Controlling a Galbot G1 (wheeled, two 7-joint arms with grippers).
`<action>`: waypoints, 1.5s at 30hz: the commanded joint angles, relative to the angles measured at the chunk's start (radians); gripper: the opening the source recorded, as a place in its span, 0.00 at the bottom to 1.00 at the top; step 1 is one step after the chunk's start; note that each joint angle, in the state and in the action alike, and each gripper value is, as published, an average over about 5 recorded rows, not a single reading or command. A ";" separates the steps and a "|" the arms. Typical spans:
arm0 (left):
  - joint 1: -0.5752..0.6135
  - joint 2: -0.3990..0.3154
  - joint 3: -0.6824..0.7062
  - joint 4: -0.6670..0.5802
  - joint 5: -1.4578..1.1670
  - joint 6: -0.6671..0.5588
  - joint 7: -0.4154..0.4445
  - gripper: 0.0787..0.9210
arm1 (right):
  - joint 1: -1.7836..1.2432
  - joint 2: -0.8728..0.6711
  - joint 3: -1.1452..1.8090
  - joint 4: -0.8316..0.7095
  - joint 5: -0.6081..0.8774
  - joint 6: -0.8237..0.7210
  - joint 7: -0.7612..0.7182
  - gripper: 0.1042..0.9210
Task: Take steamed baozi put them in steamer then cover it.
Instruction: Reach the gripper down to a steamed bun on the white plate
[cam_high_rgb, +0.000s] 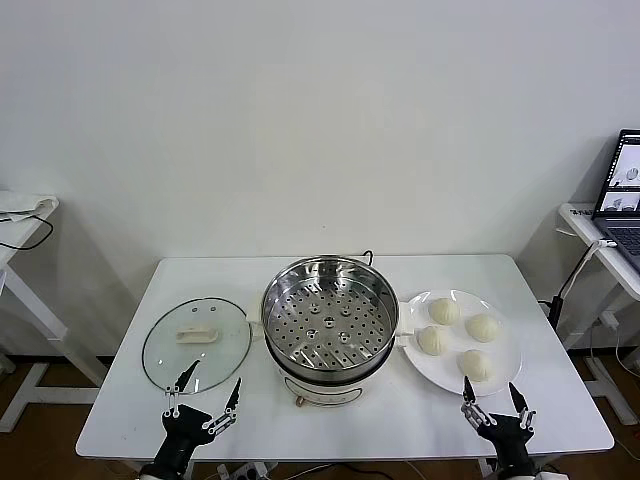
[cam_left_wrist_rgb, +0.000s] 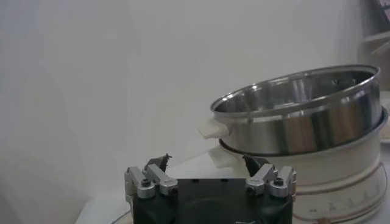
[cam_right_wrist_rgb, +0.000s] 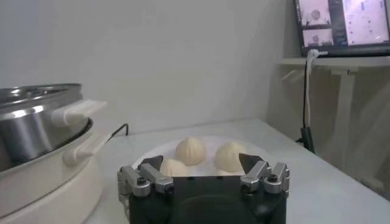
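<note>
From the head view, a white rectangular desk (cam_high_rgb: 330, 420) carries a large round shiny stainless-steel steamer (cam_high_rgb: 330, 318) at its middle, its perforated tray bare and uncovered. To the robot's left of it lies the cover (cam_high_rgb: 197, 343), a round clear glass lid with a metal rim and a white oblong handle, flat on the desk and close beside the steamer. To the robot's right sits a flat round white plate (cam_high_rgb: 505, 330) holding four small cream-white domed steamed baozi (cam_high_rgb: 444, 311), all on the plate and none in the steamer. The left hand (cam_high_rgb: 205, 394) hangs at the near desk edge just in front of the cover, fingers spread apart and holding nothing. The right hand (cam_high_rgb: 492, 394) hangs at the near edge just in front of the plate, likewise spread wide and empty. A laptop (cam_high_rgb: 625, 190) stands on a side table at far right

In the left wrist view, the left hand (cam_left_wrist_rgb: 210, 162) stands open with the steamer (cam_left_wrist_rgb: 298, 115) ahead of it

In the right wrist view, the right hand (cam_right_wrist_rgb: 202, 162) is open, with the baozi (cam_right_wrist_rgb: 191, 150) on the plate (cam_right_wrist_rgb: 146, 159) just beyond its fingertips and the steamer (cam_right_wrist_rgb: 36, 122) to one side
</note>
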 joint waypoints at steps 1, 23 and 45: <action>0.008 -0.003 0.005 -0.013 -0.001 -0.006 -0.005 0.88 | 0.219 -0.099 0.036 -0.040 0.038 -0.124 0.031 0.88; 0.028 -0.014 -0.010 -0.042 -0.021 -0.038 -0.009 0.88 | 1.393 -0.540 -0.814 -0.842 0.247 -0.269 -0.670 0.88; 0.054 -0.037 -0.019 -0.029 -0.024 -0.036 -0.018 0.88 | 1.854 -0.372 -1.358 -1.124 -0.621 -0.030 -1.550 0.88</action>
